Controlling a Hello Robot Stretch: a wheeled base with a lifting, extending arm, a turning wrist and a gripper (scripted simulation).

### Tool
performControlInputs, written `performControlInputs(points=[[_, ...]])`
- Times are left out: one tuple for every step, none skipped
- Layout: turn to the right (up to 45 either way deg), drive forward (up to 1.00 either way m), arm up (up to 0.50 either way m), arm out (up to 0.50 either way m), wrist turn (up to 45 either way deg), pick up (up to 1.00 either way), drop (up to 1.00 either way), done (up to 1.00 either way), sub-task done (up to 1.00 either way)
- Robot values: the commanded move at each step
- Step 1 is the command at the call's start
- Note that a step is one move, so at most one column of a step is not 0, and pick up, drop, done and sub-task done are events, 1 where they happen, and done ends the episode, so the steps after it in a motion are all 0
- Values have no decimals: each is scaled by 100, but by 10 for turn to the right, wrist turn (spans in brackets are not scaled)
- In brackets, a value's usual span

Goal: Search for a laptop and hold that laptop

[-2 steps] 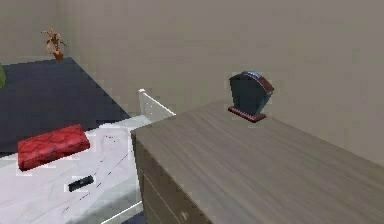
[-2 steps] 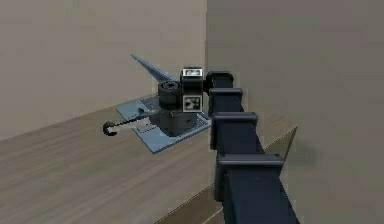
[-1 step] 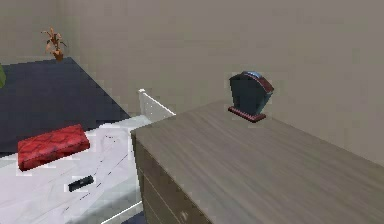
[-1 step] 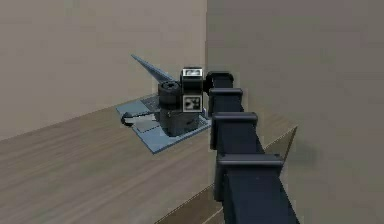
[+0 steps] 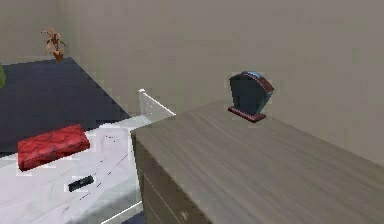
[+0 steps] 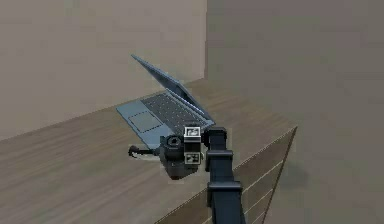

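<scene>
The laptop point(image 6: 160, 105) sits lid up on the wood top point(image 6: 60, 165), in the middle of the arm side view. The gripper point(image 6: 140, 151) is just below its front edge. I cannot tell if it holds anything. The top's edge drops off at the right. In the forward view, a bed point(image 5: 110, 175) with a red pillow point(image 5: 52, 146) lies lower left, with open dark floor point(image 5: 50, 95) above.

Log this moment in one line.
target: laptop open on dresser | gripper: near laptop | hold: cannot tell
</scene>
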Motion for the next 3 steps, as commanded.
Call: performControlInputs(points=[[0, 0, 0, 0, 0, 100, 0, 0, 0], [0, 0, 10, 0, 0, 0, 0, 0, 0], [0, 0, 0, 0, 0, 0, 0, 100, 0]])
